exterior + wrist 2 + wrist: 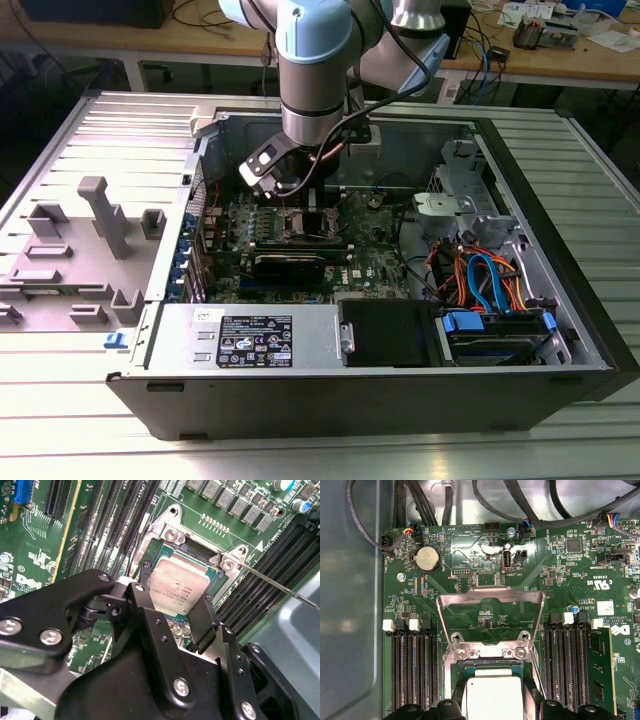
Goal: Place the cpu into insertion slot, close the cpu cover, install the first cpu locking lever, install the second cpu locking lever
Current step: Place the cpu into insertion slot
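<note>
Chip (182, 582) sits in the socket (200, 550) mid-motherboard (40, 555), with the claw (175, 600) straddling it from above. Honestly can't tell if it's clamped on or loose. Cover (490, 596) is flipped up off the socket's edge.

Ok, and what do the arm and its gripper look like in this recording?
The arm has silver-grey metal tube segments with light blue joint caps, and a black cable loops beside it. A small white-and-black block sits at the wrist. The gripper is matte black, built from angular linked plates fastened with silver screws.
</note>
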`<state>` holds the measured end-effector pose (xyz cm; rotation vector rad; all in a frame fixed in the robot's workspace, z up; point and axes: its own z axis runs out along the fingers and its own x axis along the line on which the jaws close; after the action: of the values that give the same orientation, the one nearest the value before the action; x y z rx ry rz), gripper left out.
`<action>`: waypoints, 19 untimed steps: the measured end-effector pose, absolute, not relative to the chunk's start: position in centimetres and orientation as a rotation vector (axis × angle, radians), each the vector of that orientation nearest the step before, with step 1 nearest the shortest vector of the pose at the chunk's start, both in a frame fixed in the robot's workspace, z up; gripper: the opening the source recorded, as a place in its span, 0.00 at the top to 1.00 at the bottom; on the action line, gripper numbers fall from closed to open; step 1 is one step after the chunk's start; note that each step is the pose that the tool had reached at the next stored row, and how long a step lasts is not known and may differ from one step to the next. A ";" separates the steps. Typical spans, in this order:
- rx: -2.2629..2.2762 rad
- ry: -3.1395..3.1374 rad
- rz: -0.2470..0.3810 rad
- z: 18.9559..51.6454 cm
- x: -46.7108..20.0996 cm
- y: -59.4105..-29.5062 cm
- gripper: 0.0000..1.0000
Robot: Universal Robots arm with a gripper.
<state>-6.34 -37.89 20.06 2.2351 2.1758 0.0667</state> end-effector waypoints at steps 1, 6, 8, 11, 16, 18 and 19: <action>2.235 2.176 0.066 20.1 -6.3 -37.9 0.46; 2.234 2.175 0.065 20.1 -6.3 -37.9 0.46; 2.234 2.175 0.065 20.1 -6.3 -37.9 0.46; 2.234 2.175 0.064 20.1 -6.3 -37.9 0.38; 2.234 2.174 0.064 20.1 -6.3 -37.8 0.38; 2.234 2.175 0.064 20.1 -6.3 -37.7 0.38; 2.234 2.175 0.064 20.1 -6.3 -37.7 0.38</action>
<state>-6.34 -37.68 20.06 2.2340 2.1749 0.0641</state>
